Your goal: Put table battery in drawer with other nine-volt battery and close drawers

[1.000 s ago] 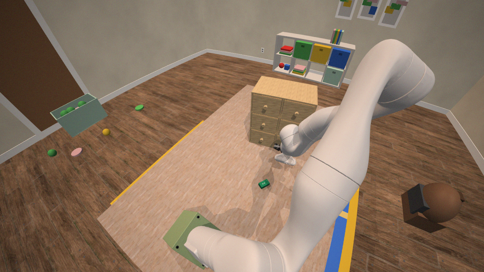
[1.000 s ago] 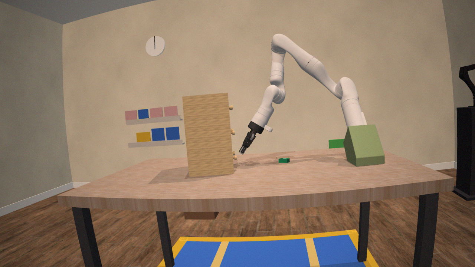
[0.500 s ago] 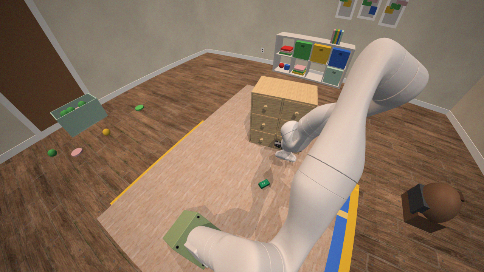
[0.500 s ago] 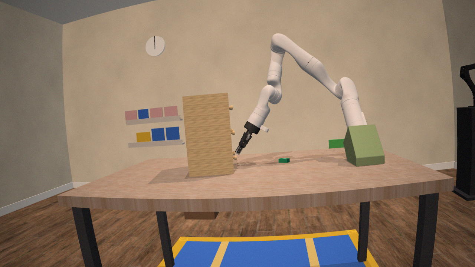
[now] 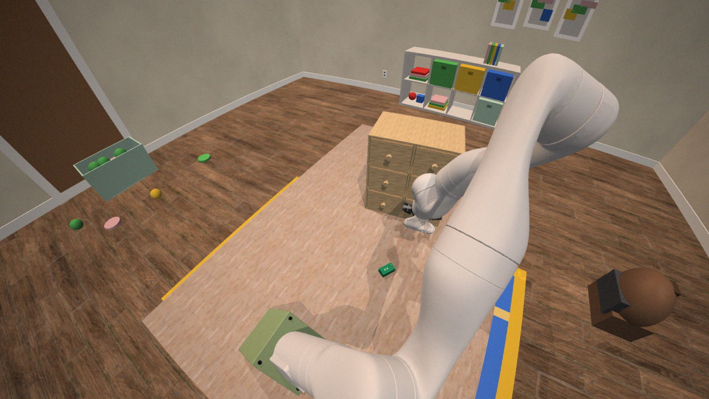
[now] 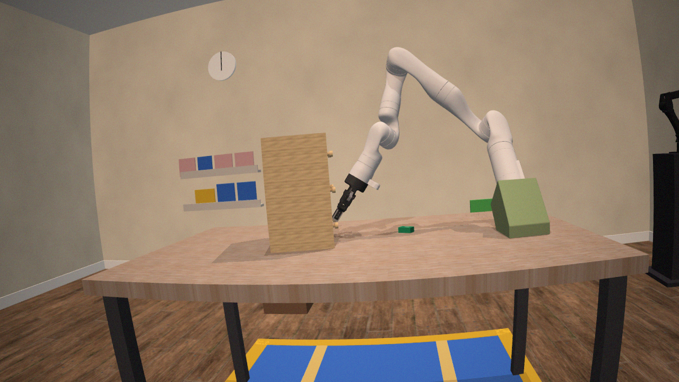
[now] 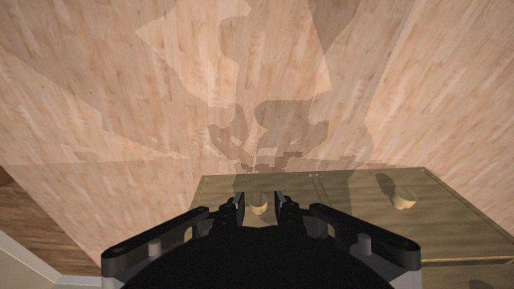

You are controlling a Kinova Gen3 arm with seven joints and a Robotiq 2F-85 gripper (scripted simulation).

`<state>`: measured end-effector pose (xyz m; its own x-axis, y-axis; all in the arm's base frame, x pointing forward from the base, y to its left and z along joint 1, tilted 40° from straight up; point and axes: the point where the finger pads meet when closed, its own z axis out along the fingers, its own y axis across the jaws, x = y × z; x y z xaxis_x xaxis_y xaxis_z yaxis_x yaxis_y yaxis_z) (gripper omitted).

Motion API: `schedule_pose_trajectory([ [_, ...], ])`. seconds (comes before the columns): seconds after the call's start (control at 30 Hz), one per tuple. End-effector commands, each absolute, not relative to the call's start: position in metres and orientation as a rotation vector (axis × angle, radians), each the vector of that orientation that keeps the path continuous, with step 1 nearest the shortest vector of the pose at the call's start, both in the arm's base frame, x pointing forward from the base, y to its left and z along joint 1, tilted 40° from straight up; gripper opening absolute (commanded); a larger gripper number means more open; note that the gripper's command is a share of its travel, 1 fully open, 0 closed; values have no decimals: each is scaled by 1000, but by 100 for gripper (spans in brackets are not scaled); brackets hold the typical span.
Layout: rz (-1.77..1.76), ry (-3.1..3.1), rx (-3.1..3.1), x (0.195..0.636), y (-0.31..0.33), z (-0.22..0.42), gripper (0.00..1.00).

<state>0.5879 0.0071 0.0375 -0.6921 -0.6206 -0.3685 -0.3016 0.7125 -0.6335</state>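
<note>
Battery [image 5: 386, 269] [image 6: 406, 229], green, shows no readable label; the jaws [image 6: 336, 217] stand partly open, holding nothing.

Jaws [image 5: 407, 208] [image 6: 335, 219] moved in closer to chest [image 5: 417, 131] [image 6: 298, 190] front, nearer bottom-row knob [image 7: 258, 203]; arm [image 5: 476, 238] [image 6: 389, 102] shifted along.
</note>
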Motion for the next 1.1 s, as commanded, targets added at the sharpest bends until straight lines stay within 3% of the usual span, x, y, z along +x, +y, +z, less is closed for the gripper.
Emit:
schedule_pose_trajectory([
  [0.0, -731, 2342, -710, 589, 9, 37, 33],
  [0.73, -731, 2342, -708, 589, 8, 37, 33],
  [0.77, -731, 2342, -708, 589, 8, 37, 13],
  [1.07, -731, 2342, -708, 589, 8, 37, 13],
])
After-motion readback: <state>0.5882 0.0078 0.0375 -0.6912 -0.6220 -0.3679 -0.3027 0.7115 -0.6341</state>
